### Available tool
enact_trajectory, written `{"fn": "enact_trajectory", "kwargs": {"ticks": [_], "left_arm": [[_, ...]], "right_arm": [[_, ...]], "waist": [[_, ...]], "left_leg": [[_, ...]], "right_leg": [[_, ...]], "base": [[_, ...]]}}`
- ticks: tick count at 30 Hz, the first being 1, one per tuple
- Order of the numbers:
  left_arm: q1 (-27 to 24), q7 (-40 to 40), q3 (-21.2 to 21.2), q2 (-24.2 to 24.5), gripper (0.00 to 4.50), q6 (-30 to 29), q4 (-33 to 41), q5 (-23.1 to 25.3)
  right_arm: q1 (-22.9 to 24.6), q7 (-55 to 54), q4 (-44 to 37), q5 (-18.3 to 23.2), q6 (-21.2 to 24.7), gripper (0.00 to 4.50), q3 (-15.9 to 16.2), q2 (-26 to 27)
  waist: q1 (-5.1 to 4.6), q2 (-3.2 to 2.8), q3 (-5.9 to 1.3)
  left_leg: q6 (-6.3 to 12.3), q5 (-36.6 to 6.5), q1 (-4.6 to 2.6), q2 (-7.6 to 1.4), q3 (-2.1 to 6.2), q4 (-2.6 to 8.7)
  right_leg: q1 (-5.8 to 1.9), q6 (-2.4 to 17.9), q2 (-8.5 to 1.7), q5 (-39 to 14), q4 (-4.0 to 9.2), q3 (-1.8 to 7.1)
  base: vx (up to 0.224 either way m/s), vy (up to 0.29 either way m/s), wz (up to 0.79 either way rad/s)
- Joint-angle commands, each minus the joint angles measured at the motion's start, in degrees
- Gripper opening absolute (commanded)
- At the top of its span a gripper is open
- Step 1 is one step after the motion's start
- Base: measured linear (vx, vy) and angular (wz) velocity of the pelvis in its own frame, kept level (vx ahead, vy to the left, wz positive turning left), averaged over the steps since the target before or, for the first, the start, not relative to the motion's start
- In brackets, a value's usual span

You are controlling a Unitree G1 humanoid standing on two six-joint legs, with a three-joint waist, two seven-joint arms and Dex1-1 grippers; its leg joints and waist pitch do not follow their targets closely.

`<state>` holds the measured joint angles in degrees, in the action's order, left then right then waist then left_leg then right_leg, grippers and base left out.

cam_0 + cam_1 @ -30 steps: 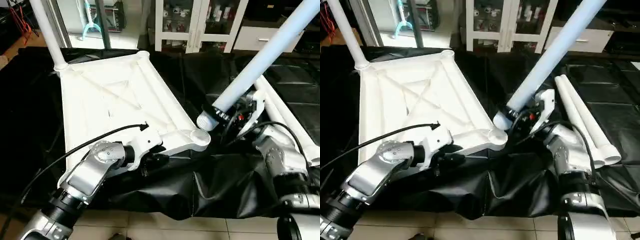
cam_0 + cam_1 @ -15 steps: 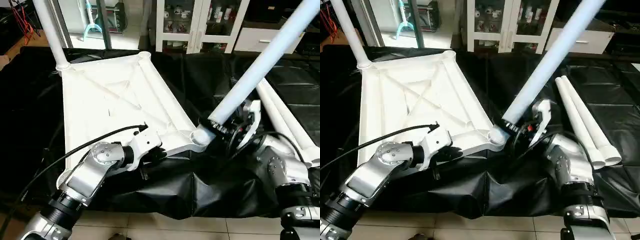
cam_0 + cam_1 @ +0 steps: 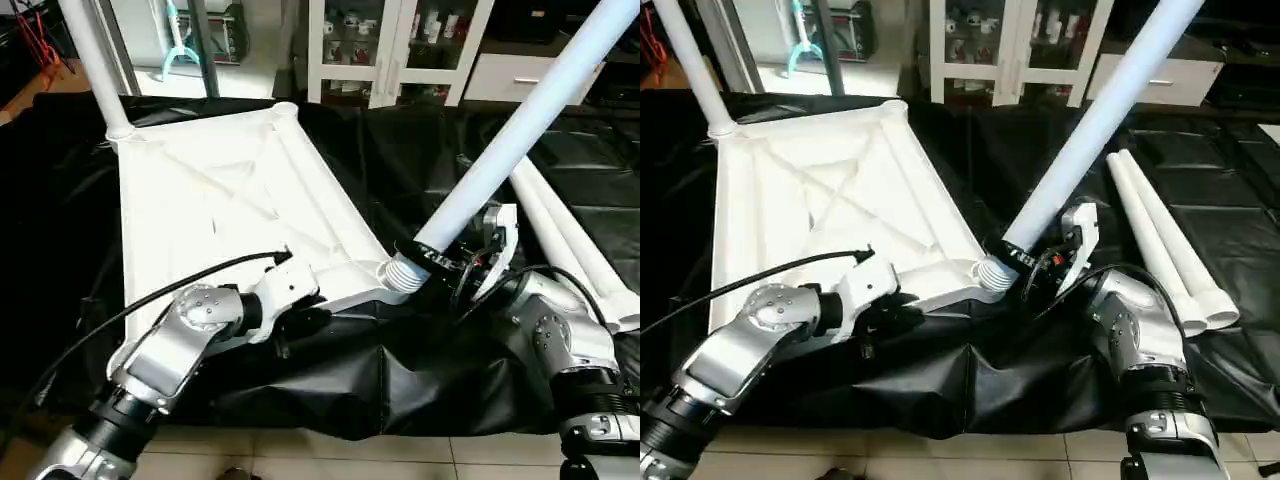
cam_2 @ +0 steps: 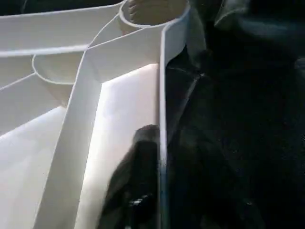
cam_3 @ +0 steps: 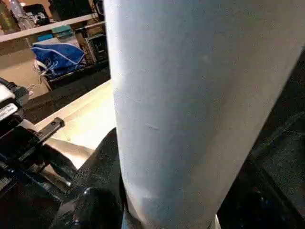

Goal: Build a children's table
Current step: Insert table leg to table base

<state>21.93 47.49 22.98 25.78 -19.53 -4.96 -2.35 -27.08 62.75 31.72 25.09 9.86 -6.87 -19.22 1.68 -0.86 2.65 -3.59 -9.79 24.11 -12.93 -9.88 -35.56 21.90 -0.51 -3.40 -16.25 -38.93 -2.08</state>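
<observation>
- The white plastic rectangular tabletop [image 3: 215, 190] lies upside down across the left and centre of the frame, X-ribbed underside up, so its round corner sockets face upward to take legs.
- The black sheeting [image 3: 400, 360] covers the bench under it, crumpling over the near edge onto a pale tiled floor [image 3: 330, 455]; a white glass-door cabinet [image 3: 390, 45] stands along the top.
- A long white tapered tubular leg [image 3: 520, 125] slants from the upper right down to the near-right corner socket [image 3: 385, 275], its ribbed end at the socket mouth; I judge it is being seated.
- Another leg [image 3: 90, 60] stands upright in the far-left socket; two spare legs [image 3: 1165, 235] lie on the sheeting at right.
- The right gripper [image 3: 455, 265] holds the slanted leg near its lower end, jaws pinching the tube.
- The left gripper [image 3: 300, 320] sits at the near rim, jaws straddling the thin wall, apparently steadying the top.
</observation>
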Motion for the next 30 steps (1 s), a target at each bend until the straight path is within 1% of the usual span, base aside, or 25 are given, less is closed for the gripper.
{"fn": "enact_trajectory", "kwargs": {"ticks": [1,3,6,9,11,12,13,14,17,18,19,21,23,26,30], "left_arm": [[-0.97,0.21,-0.14,1.19,1.02,-0.72,-1.48,1.38],[-0.96,0.67,-0.28,1.5,1.02,-1.36,-1.41,1.36],[-0.98,0.24,-0.32,1.82,1.02,-1.42,-1.95,2.02],[-0.85,-0.97,-0.69,1.89,1.02,-1.33,-3.17,2.65],[-0.83,-1.13,-0.79,1.89,1.02,-1.3,-3.32,2.68],[-0.78,-1.61,-1.54,1.55,1.02,-1.41,-3.32,2.13],[-0.69,-1.9,-3.11,0.77,1.02,-2.19,-3.01,0.54],[-0.65,-1.94,-3.63,0.52,1.29,-2.47,-2.85,-0.03],[-0.58,-1.78,-4.88,-0.06,1.4,-3.48,-2.31,-1.62],[-0.58,-1.72,-4.86,-0.04,1.63,-3.48,-2.29,-1.63],[-0.73,-1.05,-4.12,0.64,1.63,-2.79,-2.29,-0.96],[-0.78,-1.06,-3.74,0.95,1.79,-2.24,-2.4,-0.37],[-0.8,-1.15,-3.48,1.15,1.78,-1.83,-2.49,0.06],[-0.38,-0.85,-2.85,1.84,1.78,-0.81,-3.55,0.97],[0.31,0.02,-1.77,2.84,1.78,-0.35,-4.7,2.64]], "right_arm": [[-1.3,0.03,-0.46,-0.03,-0.29,1.88,-0.35,-0.55],[-1.38,0.07,-0.33,-0.13,-0.51,1.88,-0.38,-0.57],[-1.26,-0.05,-0.6,-0.15,-0.59,1.88,-0.33,-0.55],[-1.19,-0.17,-0.94,-0.14,-0.59,1.88,-0.33,-0.57],[-1.18,-0.19,-1.0,-0.13,-0.57,1.88,-0.34,-0.58],[-1.18,-0.21,-1.04,-0.14,-0.59,1.88,-0.34,-0.58],[-1.18,-0.22,-1.08,-0.15,-0.61,1.88,-0.35,-0.6],[-1.18,-0.22,-1.1,-0.15,-0.61,1.88,-0.35,-0.6],[-1.19,-0.21,-1.12,-0.15,-0.6,1.88,-0.34,-0.62],[-1.19,-0.21,-1.12,-0.16,-0.6,1.88,-0.34,-0.63],[-1.31,-0.16,-1.09,-0.18,-0.58,1.88,-0.32,-0.69],[-1.37,-0.14,-1.07,-0.18,-0.58,1.88,-0.31,-0.71],[-1.4,-0.13,-1.07,-0.19,-0.57,1.88,-0.3,-0.73],[-1.55,0.0,-1.03,-0.22,-0.56,1.88,-0.28,-0.88],[-1.52,0.22,-1.16,-0.29,-0.49,1.88,-0.14,-1.06]], "waist": [[0.07,1.1,-3.85],[0.05,1.07,-3.98],[0.04,1.02,-3.99],[0.04,1.09,-3.93],[0.05,1.02,-3.87],[0.04,1.01,-3.9],[0.06,1.01,-3.93],[0.01,1.05,-3.92],[0.07,1.05,-4.0],[0.1,1.01,-4.06],[0.16,1.04,-4.08],[0.17,1.08,-4.09],[0.17,1.18,-4.01],[0.16,1.22,-3.89],[0.11,1.17,-3.89]], "left_leg": [[7.71,0.84,-1.8,-0.09,-0.36,2.85],[7.76,1.82,-1.84,-0.11,-0.33,2.77],[8.19,2.78,-1.83,-0.05,-0.35,2.7],[7.83,1.57,-1.83,-0.05,-0.37,2.77],[7.68,1.38,-1.83,-0.08,-0.35,2.8],[7.61,1.47,-1.87,-0.11,-0.33,2.81],[7.81,1.98,-1.87,-0.07,-0.34,2.75],[7.79,2.09,-1.85,-0.01,-0.41,2.71],[7.95,2.38,-1.87,0.0,-0.35,2.71],[8.11,2.79,-1.89,-0.01,-0.32,2.65],[8.25,3.14,-1.89,-0.02,-0.31,2.62],[8.46,3.69,-1.86,-0.02,-0.31,2.59],[8.51,3.5,-1.86,-0.01,-0.35,2.62],[8.11,2.28,-1.9,-0.07,-0.33,2.74],[7.84,2.29,-1.93,-0.1,-0.35,2.73]], "right_leg": [[-2.81,14.98,-2.75,18.22,3.99,1.61],[-2.87,15.23,-2.68,19.34,3.8,1.63],[-2.88,15.43,-2.62,21.76,3.67,1.6],[-2.94,15.42,-2.73,20.65,3.83,1.64],[-2.91,15.41,-2.72,20.26,3.86,1.65],[-2.91,15.46,-2.67,20.33,3.8,1.63],[-2.91,15.56,-2.65,21.22,3.73,1.64],[-2.92,15.64,-2.59,21.59,3.67,1.66],[-2.97,15.82,-2.6,22.33,3.61,1.61],[-2.98,15.84,-2.6,22.92,3.55,1.61],[-3.0,15.85,-2.6,23.39,3.5,1.6],[-3.05,15.84,-2.56,24.42,3.4,1.59],[-3.04,15.86,-2.57,24.61,3.45,1.6],[-3.01,15.77,-2.68,22.45,3.65,1.59],[-3.02,15.68,-2.69,21.89,3.67,1.66]], "base": [[0.0,0.0,0.0],[0.0,0.0,0.0],[0.0,0.0,0.0],[0.0,0.0,0.0],[0.0,0.0,0.0],[0.0,0.0,0.0],[0.0,0.0,0.0],[0.0,0.0,0.0],[0.0,0.0,0.0],[0.0,0.0,0.0],[0.0,0.0,0.0],[0.0,0.0,0.0],[0.0,0.0,0.0],[0.0,0.0,0.0],[0.0,0.0,0.0]]}}
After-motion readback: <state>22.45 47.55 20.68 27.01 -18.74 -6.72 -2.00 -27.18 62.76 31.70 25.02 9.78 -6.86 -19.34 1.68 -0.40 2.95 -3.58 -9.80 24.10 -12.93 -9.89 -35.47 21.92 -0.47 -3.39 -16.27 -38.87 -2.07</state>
